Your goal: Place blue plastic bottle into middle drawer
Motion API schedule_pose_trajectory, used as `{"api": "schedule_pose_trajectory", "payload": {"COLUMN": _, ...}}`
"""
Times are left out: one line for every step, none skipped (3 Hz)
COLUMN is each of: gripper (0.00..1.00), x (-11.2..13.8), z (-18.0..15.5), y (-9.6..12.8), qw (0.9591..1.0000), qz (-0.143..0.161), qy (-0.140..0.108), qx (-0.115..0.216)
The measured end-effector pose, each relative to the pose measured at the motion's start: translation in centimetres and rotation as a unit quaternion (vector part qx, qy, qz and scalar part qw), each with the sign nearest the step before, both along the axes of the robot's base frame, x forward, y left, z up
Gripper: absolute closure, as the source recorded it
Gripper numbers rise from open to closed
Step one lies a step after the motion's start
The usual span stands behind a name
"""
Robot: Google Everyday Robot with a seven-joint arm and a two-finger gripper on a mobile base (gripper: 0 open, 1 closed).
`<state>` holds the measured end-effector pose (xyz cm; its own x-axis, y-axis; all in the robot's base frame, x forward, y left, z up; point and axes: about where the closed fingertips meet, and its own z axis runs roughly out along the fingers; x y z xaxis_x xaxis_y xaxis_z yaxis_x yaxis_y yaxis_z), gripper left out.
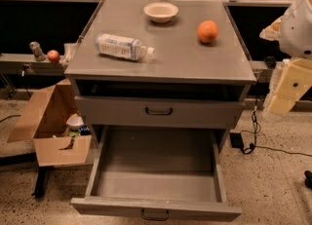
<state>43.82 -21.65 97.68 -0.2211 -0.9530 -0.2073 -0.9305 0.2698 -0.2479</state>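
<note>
The blue plastic bottle [123,46] lies on its side on the grey cabinet top [161,65], left of centre, with its white cap pointing right. The middle drawer [156,182] is pulled fully open at the bottom of the cabinet, and nothing shows inside it. The taller-fronted drawer [158,110] above it is pulled out only a little. My gripper [285,95] hangs at the right edge of the view, beside the cabinet's right side. It is higher than the cabinet top, well away from the bottle, and holds nothing that I can see.
A white bowl [161,11] stands at the back of the cabinet top and an orange [207,31] sits at the back right. An open cardboard box [51,126] is on the floor to the left. Cables [253,141] run over the floor at right.
</note>
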Motion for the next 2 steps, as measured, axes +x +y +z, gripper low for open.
{"api": "schedule_pose_trajectory", "payload": {"gripper": 0.00, "x": 0.0, "z": 0.0, "y": 0.0, "qw": 1.0000, "qz": 0.000, "qy": 0.000, "qx": 0.000}}
{"api": "schedule_pose_trajectory", "payload": {"gripper": 0.00, "x": 1.7, "z": -0.3, "y": 1.8, "qw": 0.9990, "qz": 0.003, "qy": -0.016, "qx": 0.042}}
